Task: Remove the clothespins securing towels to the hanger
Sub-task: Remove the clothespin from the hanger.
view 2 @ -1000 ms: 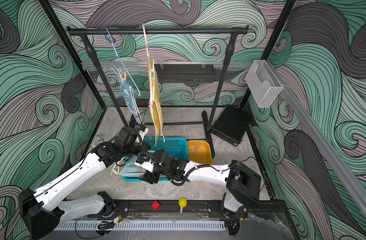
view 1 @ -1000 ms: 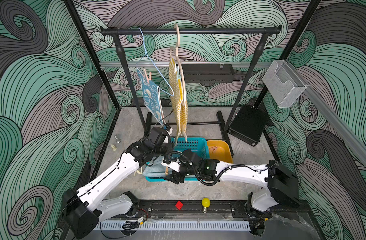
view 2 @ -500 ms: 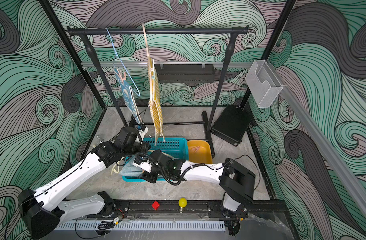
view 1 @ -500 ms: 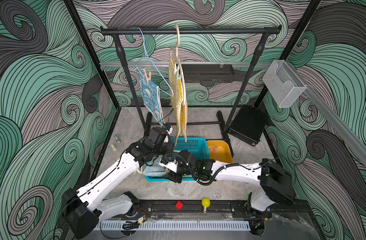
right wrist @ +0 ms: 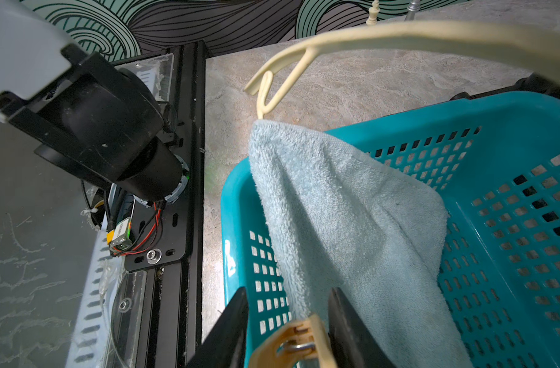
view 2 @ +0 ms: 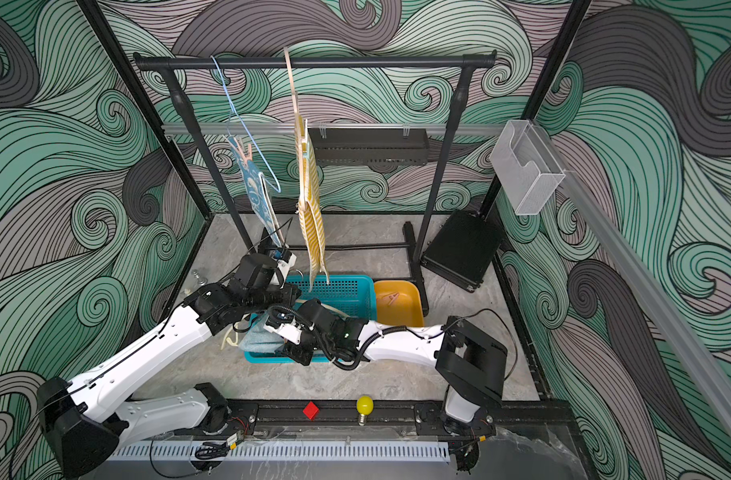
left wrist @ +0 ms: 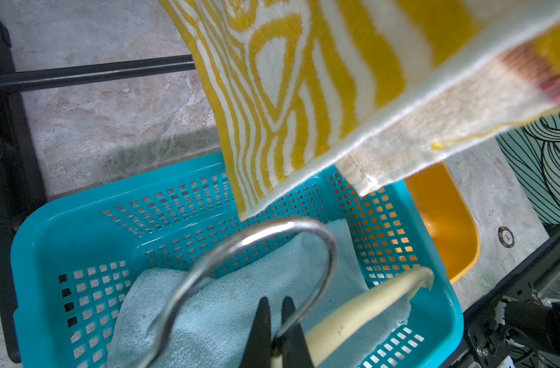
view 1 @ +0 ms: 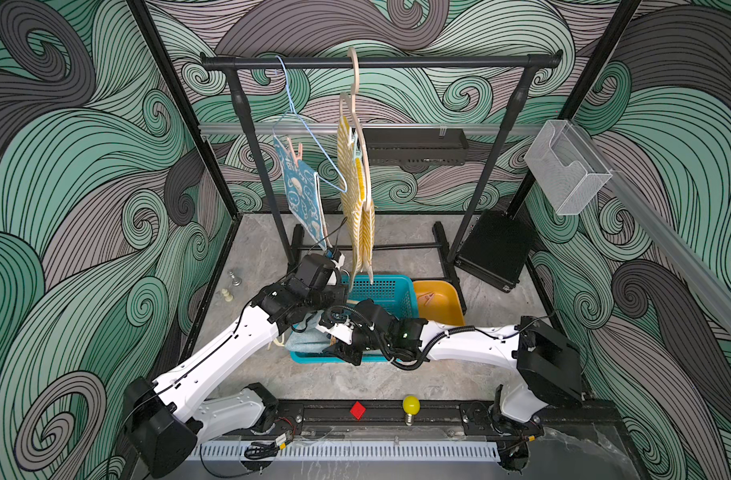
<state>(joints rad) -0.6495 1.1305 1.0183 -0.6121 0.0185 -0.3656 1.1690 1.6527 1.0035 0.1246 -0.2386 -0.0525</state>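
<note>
A pale-blue fluffy towel (right wrist: 351, 207) droops from a cream hanger (right wrist: 399, 35) into the teal basket (right wrist: 495, 127). My right gripper (right wrist: 291, 318) is closing on an orange-yellow clothespin (right wrist: 291, 344) at the towel's near edge, by the basket's corner. Over the basket, my left gripper (left wrist: 275, 318) is shut on the base of the cream hanger's metal hook (left wrist: 304, 229). On the rack, the bunny towel (view 1: 301, 191) hangs from a blue wire hanger under a pink clothespin (view 1: 295, 151). The yellow-striped towel (view 1: 357, 208) hangs beside it.
The black rack (view 1: 376, 62) stands behind the basket, its foot bars on the floor. An orange-yellow bin (view 1: 438, 299) holding a pink clothespin (view 1: 428, 297) adjoins the basket. A black box (view 1: 492, 249) leans at the right. Two chess pieces (view 1: 232, 282) stand on the left.
My right arm has reached further left along the basket's near side, and its jaws have narrowed round the orange-yellow clothespin. The left arm has stayed where it was.
</note>
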